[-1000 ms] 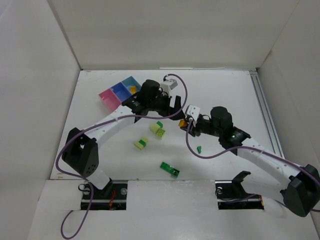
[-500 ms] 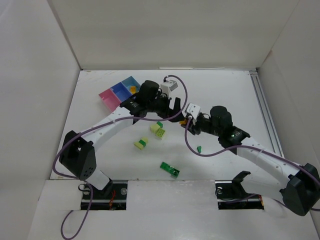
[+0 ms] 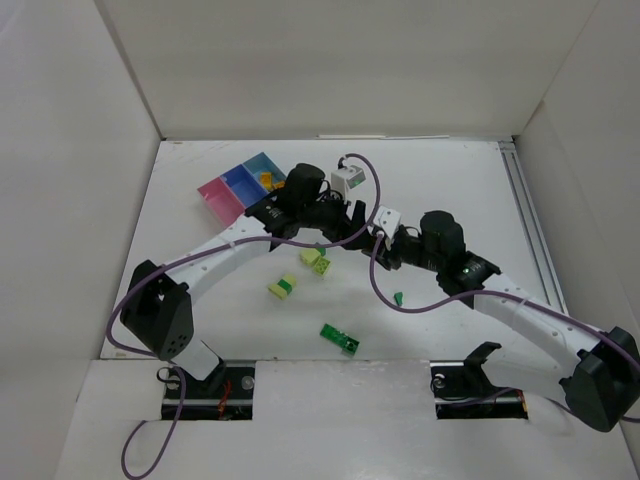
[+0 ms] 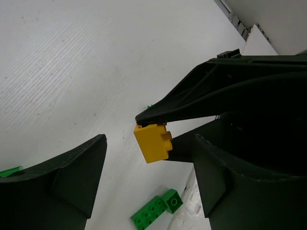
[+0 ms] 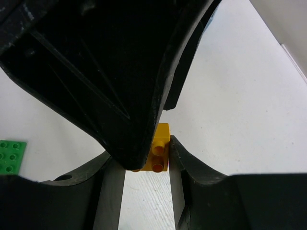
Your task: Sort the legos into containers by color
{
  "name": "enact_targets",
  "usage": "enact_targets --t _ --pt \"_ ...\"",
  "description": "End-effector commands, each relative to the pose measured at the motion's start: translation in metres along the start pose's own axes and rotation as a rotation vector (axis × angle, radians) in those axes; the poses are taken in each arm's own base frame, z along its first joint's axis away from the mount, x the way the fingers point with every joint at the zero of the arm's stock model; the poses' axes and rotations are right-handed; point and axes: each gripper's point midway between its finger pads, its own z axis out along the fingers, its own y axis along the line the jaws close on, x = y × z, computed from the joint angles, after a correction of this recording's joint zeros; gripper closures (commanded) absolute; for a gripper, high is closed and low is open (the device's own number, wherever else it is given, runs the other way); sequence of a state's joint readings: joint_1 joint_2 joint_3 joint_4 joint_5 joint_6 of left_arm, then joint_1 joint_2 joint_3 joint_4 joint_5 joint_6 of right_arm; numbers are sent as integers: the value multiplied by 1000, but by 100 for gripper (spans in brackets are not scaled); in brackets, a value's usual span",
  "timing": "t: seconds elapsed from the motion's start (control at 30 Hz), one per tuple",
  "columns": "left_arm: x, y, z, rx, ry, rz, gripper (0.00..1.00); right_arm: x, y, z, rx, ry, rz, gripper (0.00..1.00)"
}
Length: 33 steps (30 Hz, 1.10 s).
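Note:
My right gripper (image 5: 146, 165) is shut on an orange-yellow lego (image 5: 159, 148) and holds it above the table. In the left wrist view the same lego (image 4: 153, 142) hangs from the right gripper's black fingertips. My left gripper (image 4: 149, 167) is open, with its jaws on either side of the lego and not touching it. In the top view the left gripper (image 3: 352, 222) meets the right gripper (image 3: 373, 242) mid-table. The pink bin (image 3: 218, 196) and the blue bin (image 3: 256, 170) stand at the back left. The teal bin beside the blue one holds orange legos (image 3: 265, 178).
Two pale yellow-with-green legos (image 3: 316, 260) (image 3: 281, 288), a small dark green one (image 3: 398, 298) and a green one (image 3: 341, 339) lie on the white table. The green one also shows in the left wrist view (image 4: 157, 211). White walls enclose the table.
My left gripper has moved right, away from the bins, and its open jaws now straddle the lego held by my right gripper. The right gripper has barely moved.

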<state>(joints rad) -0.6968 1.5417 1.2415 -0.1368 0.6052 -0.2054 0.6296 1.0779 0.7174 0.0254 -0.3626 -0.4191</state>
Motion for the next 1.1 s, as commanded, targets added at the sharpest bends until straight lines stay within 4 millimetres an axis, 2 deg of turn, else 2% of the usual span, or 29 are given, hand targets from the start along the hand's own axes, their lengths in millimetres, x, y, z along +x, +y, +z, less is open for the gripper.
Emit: enact_targets --t 0.0,0.03,0.07,0.13,0.27,0.37,0.5,0.6,0.63,0.73,0.93,1.03,1.07 --pt "3 -25 3 99 16 66 34 -50 -23 -4 71 -133 -59 69" --pt "4 -29 2 122 23 66 43 -53 -24 -2 71 -135 -59 69" --pt "5 -31 2 133 25 66 44 -52 -27 -3 87 -129 -58 69" --pt "9 -34 2 137 40 63 40 -50 -33 -2 117 -116 -46 69" --pt "18 -22 3 78 52 46 40 -55 -38 -8 153 -124 -41 69" --pt "19 -35 -1 146 53 56 40 -52 -39 -9 162 -119 -39 69" --pt "28 -29 -3 113 61 26 40 -51 -43 -18 196 -123 -31 69" --pt "29 -27 -5 109 48 7 45 -52 -46 -24 209 -133 -32 69" --pt "27 -34 -10 135 33 12 45 -53 -40 -25 179 -147 -36 69" --pt "20 -32 -17 137 2 20 45 -56 -39 -28 168 -161 -40 69" --pt "20 -33 -17 147 4 29 45 -59 -31 -26 120 -178 -54 69" --pt "28 -30 -15 123 22 18 45 -61 -26 -26 94 -188 -67 69" --pt "25 -29 -15 106 16 19 45 -59 -26 -24 90 -180 -63 69"
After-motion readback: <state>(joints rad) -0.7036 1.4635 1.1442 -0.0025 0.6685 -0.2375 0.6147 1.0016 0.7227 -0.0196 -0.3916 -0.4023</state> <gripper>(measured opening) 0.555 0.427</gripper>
